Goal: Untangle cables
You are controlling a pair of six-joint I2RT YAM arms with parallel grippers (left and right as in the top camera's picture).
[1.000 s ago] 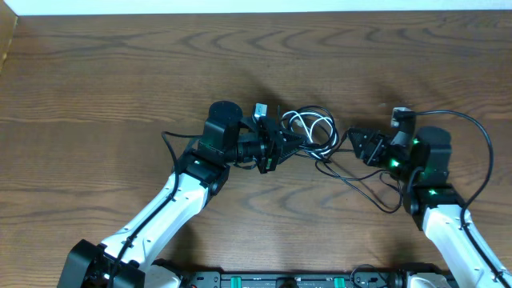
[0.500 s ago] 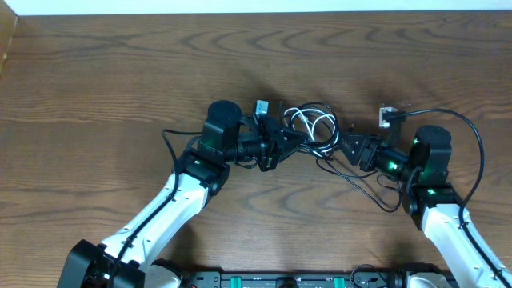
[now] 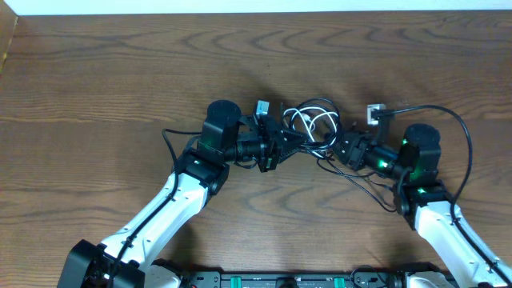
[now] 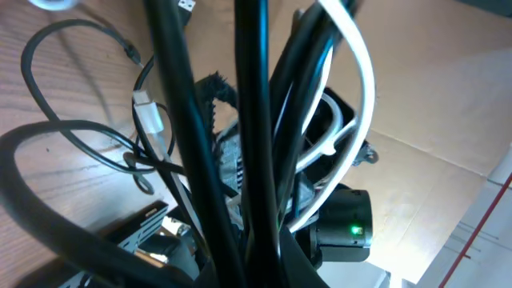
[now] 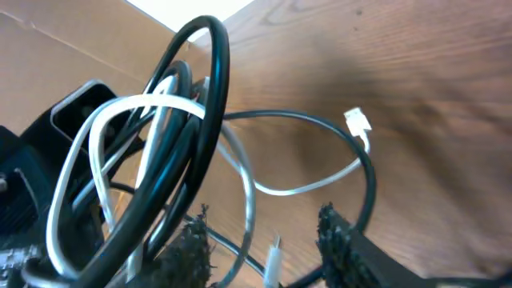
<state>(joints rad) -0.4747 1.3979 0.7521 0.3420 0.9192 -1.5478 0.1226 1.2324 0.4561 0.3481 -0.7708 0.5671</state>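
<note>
The cables (image 3: 314, 125) lie in a small tangle of black and white loops at mid-table. A white plug (image 3: 262, 108) hangs inside the tangle's loops. My left gripper (image 3: 282, 144) is shut on the left side of the bundle. In the left wrist view the black cords (image 4: 256, 120) and a white cord (image 4: 364, 80) rise straight out of the jaws and hide them. My right gripper (image 3: 342, 147) reaches into the tangle's right side. It stands open (image 5: 264, 244), with a white strand (image 5: 246, 200) and a small connector (image 5: 274, 258) passing between its fingers (image 5: 192, 250), unclamped.
Thick black cords (image 3: 448, 116) loop off the right arm, with a small white connector (image 3: 374, 114) near them. A thin black cable (image 3: 370, 188) trails on the wood below the right gripper. The table's far edge (image 3: 256, 11) runs along the top.
My right gripper has moved left into the tangle and its jaws have narrowed somewhat. The left arm and its grip have stayed the same.
</note>
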